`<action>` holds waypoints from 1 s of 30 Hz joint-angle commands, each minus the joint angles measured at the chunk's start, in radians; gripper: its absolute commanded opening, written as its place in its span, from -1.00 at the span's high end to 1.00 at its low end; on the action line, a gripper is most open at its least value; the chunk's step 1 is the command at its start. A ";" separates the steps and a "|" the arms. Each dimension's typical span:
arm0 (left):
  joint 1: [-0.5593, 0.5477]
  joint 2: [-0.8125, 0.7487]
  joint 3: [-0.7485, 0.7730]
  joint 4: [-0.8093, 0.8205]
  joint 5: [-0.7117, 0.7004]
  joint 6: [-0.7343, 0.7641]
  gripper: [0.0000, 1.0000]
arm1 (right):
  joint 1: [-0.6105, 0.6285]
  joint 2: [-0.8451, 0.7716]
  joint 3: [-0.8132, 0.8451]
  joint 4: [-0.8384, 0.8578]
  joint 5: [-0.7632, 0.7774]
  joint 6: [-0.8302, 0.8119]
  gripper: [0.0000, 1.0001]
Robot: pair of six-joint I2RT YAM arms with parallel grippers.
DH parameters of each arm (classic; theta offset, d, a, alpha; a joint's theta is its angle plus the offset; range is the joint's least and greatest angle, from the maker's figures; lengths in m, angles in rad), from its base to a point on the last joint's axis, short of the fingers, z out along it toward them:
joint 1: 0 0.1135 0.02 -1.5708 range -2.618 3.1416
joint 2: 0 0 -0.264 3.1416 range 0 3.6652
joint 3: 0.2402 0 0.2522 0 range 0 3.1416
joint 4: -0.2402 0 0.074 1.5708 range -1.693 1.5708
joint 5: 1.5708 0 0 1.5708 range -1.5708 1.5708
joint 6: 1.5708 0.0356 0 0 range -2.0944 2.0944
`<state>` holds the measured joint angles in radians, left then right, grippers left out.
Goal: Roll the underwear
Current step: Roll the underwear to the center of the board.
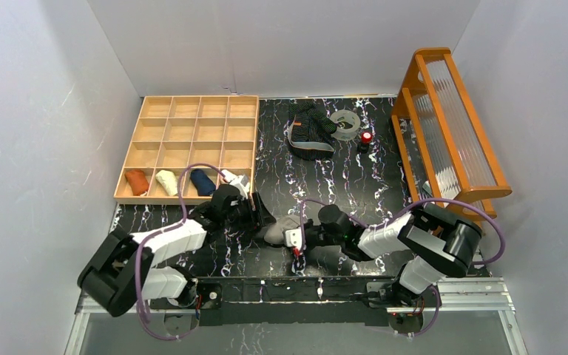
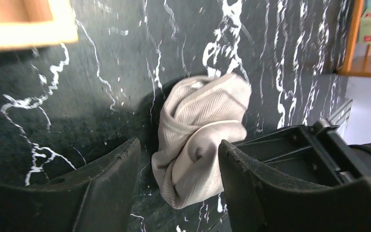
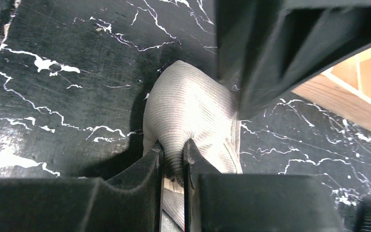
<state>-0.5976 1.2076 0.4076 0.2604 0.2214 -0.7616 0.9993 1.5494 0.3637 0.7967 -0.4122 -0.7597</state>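
Observation:
The beige-grey underwear [image 1: 279, 228] lies bunched into a loose roll on the black marble table, between my two grippers. In the left wrist view this bundle [image 2: 200, 125] sits between the spread jaws of my left gripper [image 2: 178, 157]. The right finger touches the cloth and the left finger stands apart from it. My right gripper [image 3: 173, 151] is shut on a ribbed fold of the same garment [image 3: 193, 106], at its near end. The black striped underwear [image 1: 309, 130] lies crumpled at the back of the table, far from both grippers.
A wooden compartment tray [image 1: 192, 111] stands at the back left, with orange [image 1: 137, 182], cream [image 1: 166, 182] and blue [image 1: 202, 181] rolls in its front row. A clear tape ring [image 1: 345, 123] and a small red-topped object [image 1: 366, 138] sit beside the striped garment. An orange rack [image 1: 451, 126] stands on the right.

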 commanded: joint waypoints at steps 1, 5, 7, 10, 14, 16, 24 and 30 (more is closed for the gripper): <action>-0.001 0.074 -0.030 0.127 0.166 -0.060 -0.08 | 0.061 0.062 -0.069 0.036 0.170 -0.070 0.97; -0.005 0.096 -0.048 0.158 0.207 -0.066 -0.05 | 0.130 0.092 -0.079 0.111 0.312 -0.073 0.97; -0.007 0.114 -0.038 0.141 0.204 -0.049 0.00 | 0.159 0.104 -0.091 0.165 0.366 -0.060 0.96; -0.008 0.166 0.010 0.086 0.208 -0.005 0.15 | 0.190 0.113 -0.108 0.220 0.445 -0.009 0.60; -0.011 0.222 0.032 0.085 0.222 0.021 0.41 | 0.201 0.091 -0.133 0.247 0.468 0.058 -0.12; -0.015 0.238 0.041 0.096 0.229 0.025 0.49 | 0.203 0.078 -0.144 0.255 0.471 0.076 -0.30; -0.064 0.283 0.133 0.010 0.268 0.118 0.69 | 0.203 0.057 -0.151 0.278 0.527 0.134 -0.37; -0.068 0.262 0.135 -0.026 0.245 0.124 0.73 | 0.203 0.034 -0.172 0.251 0.512 0.285 0.09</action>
<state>-0.6533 1.4910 0.5304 0.3126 0.4557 -0.6682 1.2030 1.6047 0.2302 1.1061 0.0689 -0.5987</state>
